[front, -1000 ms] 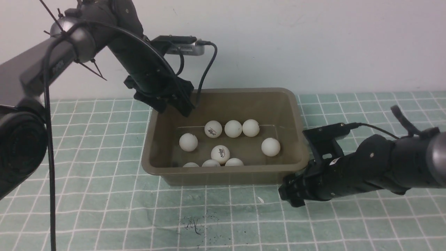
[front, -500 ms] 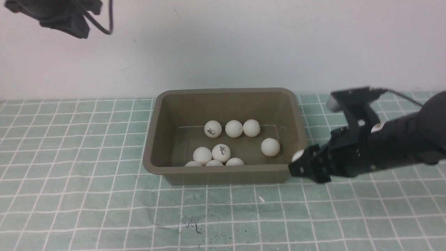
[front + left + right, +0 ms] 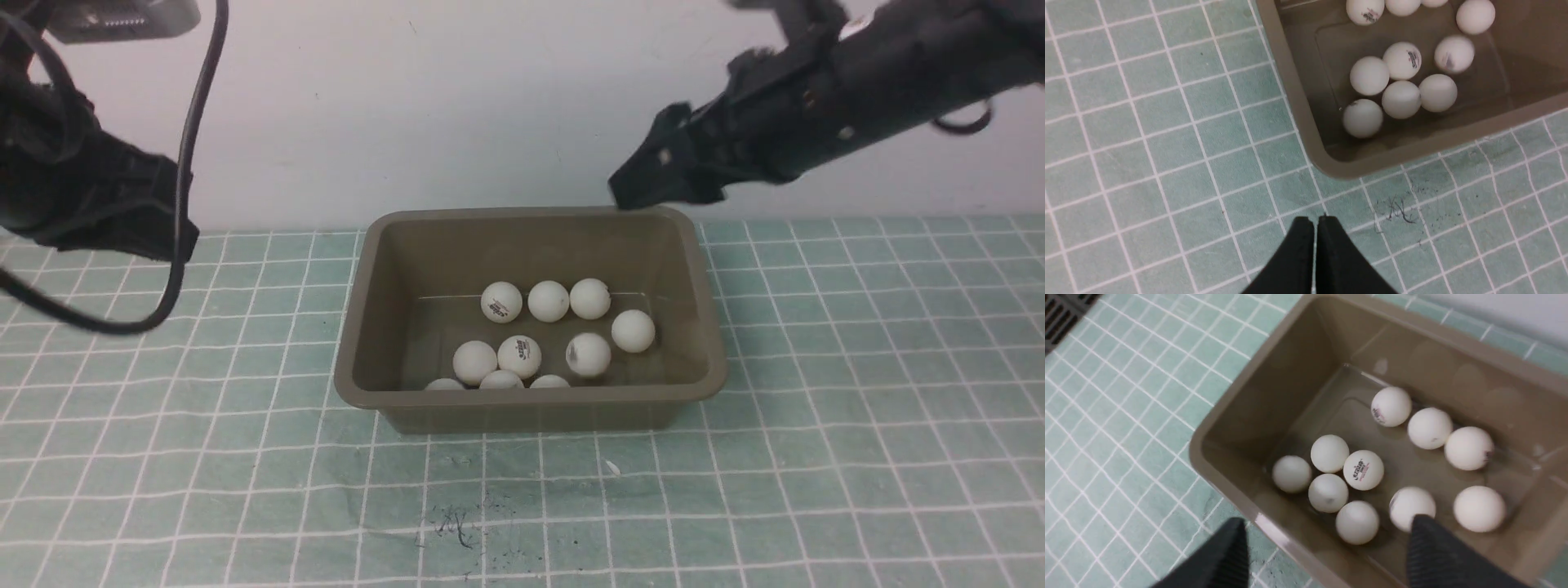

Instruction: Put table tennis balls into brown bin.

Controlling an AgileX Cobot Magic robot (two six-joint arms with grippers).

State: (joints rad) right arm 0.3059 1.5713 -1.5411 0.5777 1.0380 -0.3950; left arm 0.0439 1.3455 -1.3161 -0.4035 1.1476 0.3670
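Observation:
The brown bin [image 3: 531,404] stands mid-table on the checked mat. Several white table tennis balls lie on its floor, among them a logo ball [image 3: 500,302], a slightly blurred ball [image 3: 588,354] and one near the right wall [image 3: 633,330]. My right gripper [image 3: 1327,526] hangs high over the bin's back right corner [image 3: 645,184]. Its fingers [image 3: 1425,547] stand wide apart with nothing between them, open. My left gripper [image 3: 1314,222] is shut and empty, above the bare mat off the bin's front left corner [image 3: 1339,171]. In the front view the left wrist [image 3: 106,204] is at far left.
A green mat with white grid lines [image 3: 245,490] covers the table, and a white wall lies behind it. Dark scribble marks [image 3: 457,523] and a small white fleck [image 3: 611,468] lie in front of the bin. The left arm's cable [image 3: 184,163] loops down at left.
My right gripper rose from the bin's front right corner with a ball to above the back right rim; one more ball now lies in the bin. The left gripper shut and left the bin.

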